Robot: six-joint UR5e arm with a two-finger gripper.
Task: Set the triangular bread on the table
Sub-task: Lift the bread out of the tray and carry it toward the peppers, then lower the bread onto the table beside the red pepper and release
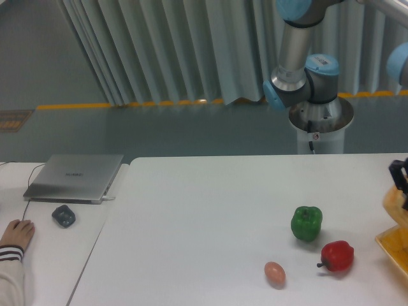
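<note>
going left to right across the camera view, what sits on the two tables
hand → mouse → laptop → egg → green pepper → red pepper → yellow tray at the right edge

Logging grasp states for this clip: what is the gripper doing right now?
Gripper: at the right frame edge, apparently shut on the triangular bread, lifted above the yellow tray; mostly cropped.

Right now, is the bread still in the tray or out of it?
Out: the bread hangs above the yellow tray at the right edge, under the end effector. The grip itself is cropped.
</note>
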